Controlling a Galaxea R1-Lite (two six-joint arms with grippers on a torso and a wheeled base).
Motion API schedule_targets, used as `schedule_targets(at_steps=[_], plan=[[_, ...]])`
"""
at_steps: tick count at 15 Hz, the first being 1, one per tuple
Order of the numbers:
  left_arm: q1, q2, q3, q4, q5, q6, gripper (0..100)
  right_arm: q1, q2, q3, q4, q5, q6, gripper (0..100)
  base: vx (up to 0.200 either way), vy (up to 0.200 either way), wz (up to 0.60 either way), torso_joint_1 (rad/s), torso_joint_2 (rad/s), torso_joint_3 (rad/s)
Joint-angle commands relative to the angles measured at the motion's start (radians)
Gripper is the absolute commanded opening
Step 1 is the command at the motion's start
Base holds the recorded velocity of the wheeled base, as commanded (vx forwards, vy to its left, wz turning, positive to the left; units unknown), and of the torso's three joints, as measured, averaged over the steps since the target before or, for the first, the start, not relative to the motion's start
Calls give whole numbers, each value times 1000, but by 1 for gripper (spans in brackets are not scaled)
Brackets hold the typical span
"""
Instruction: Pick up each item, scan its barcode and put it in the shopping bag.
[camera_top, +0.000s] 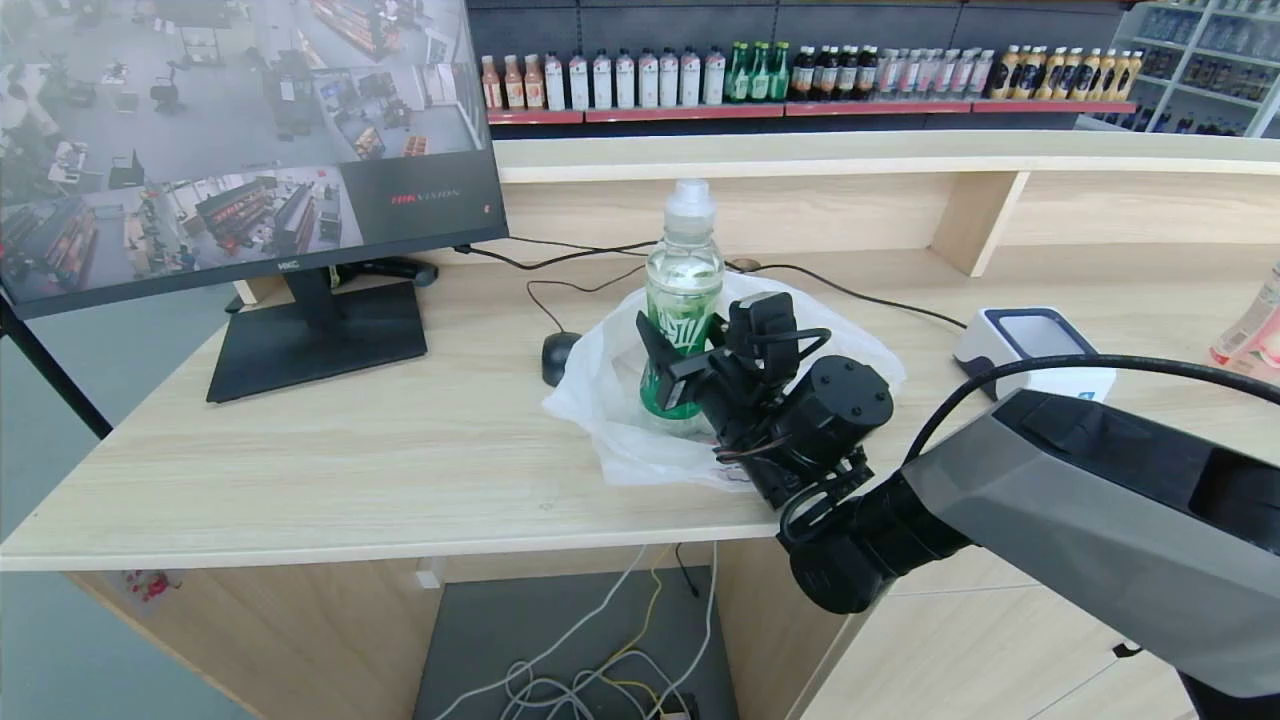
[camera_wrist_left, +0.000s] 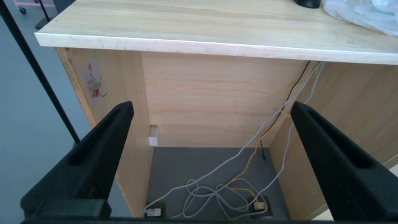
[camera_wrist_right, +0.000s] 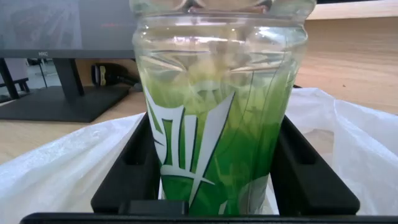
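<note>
My left pincer (camera_wrist_left: 211, 109) hangs wide open in front of the desk (camera_wrist_left: 186, 28), higher than its edge, and its wrist camera looks at loose cables (camera_wrist_left: 230, 186) underneath. Up top, from the head: monitor (camera_top: 230, 140) at ten o'clock of the bottle, mouse (camera_top: 558, 357) at nine. The bottle (camera_top: 682, 250) stands upright in the middle, down among the folds of the white shopping bag (camera_top: 600, 400). My right pincer (camera_top: 690, 350) is clamped around its label (camera_top: 680, 325), which is green. Close up from the right wrist, white strokes cross it, but I cannot read them. Scanner (camera_top: 1035, 350) at three o'clock.
</note>
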Motion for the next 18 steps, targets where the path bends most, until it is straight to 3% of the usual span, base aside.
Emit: schedule_targets(at_steps=[1, 15, 16, 18], plan=[[0, 0, 0, 0, 0, 0, 100, 8, 19, -9, 2, -1, 0, 0, 0, 0, 0, 0, 0, 0], [0, 0, 0, 0, 0, -2, 100, 10, 25, -15, 2, -10, 5, 0, 0, 0, 0, 0, 0, 0], [0, 0, 0, 0, 0, -2, 100, 10, 19, -16, 2, -12, 6, 100, 0, 0, 0, 0, 0, 0], [0, 0, 0, 0, 1, -2, 100, 10, 8, -10, 2, -13, 8, 100, 0, 0, 0, 0, 0, 0]])
